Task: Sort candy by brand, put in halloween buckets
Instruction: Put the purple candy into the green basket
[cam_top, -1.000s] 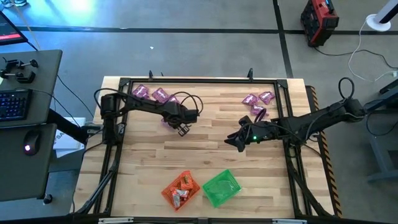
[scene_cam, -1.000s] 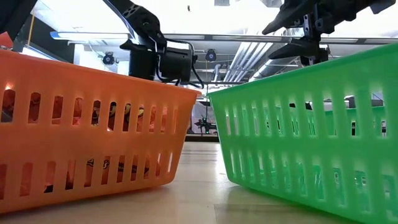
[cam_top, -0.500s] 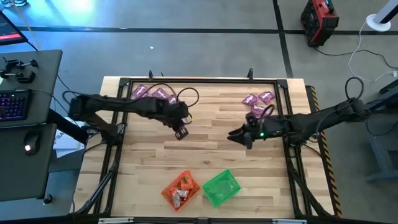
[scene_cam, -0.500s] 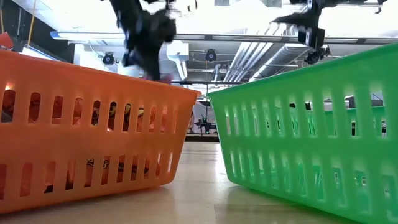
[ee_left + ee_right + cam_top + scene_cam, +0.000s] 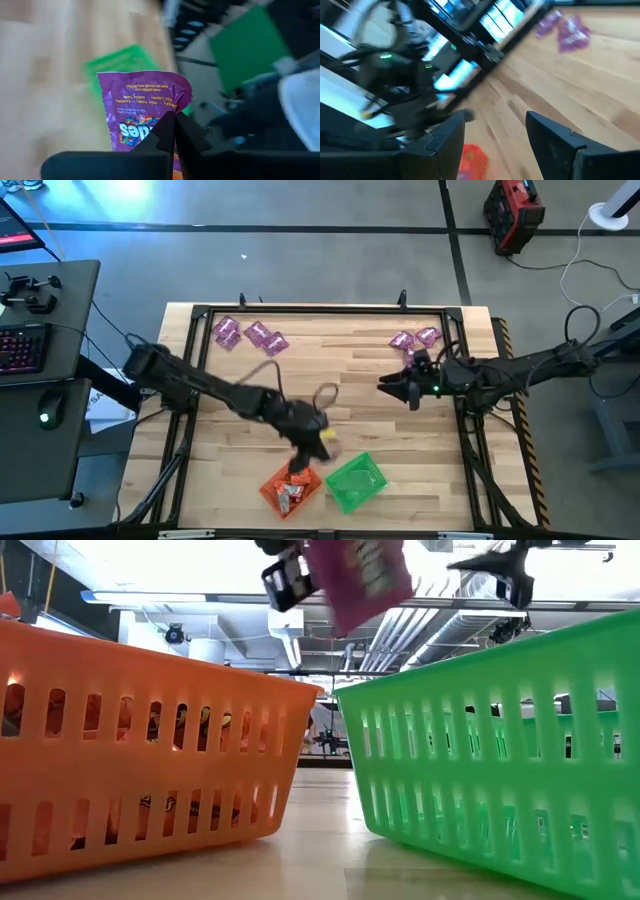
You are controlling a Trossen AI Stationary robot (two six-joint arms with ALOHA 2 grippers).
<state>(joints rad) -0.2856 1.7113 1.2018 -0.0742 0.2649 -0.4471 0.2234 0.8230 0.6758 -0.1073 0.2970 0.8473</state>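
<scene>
A purple candy packet [image 5: 142,107] was pinched at its lower edge by the left end effector [image 5: 174,131], whose fingers were clamped together on the wrapper; the packet stood up from the tips with its long axis running away from the wrist. Seen from above, that left end effector [image 5: 318,436] hung over the front part of the tabletop [image 5: 340,380], just beside and slightly behind the green bucket [image 5: 356,481], with the orange bucket [image 5: 291,485] close on its other side. The drop therefore turned on one relation: the green bucket lay a short way forward and to the right of the held packet, and the left arm was far nearer to it than the right. In the low view the packet [image 5: 358,578] showed above the gap between the two buckets' rims.

The right end effector [image 5: 400,389] waited with its fingers apart, well away near the rear-right pile of purple candy [image 5: 413,340]. More purple packets [image 5: 248,335] lay at the rear left.

Motion blur hid the left end effector's exact tip position in the high view, and the green bucket's contents could not be made out.
</scene>
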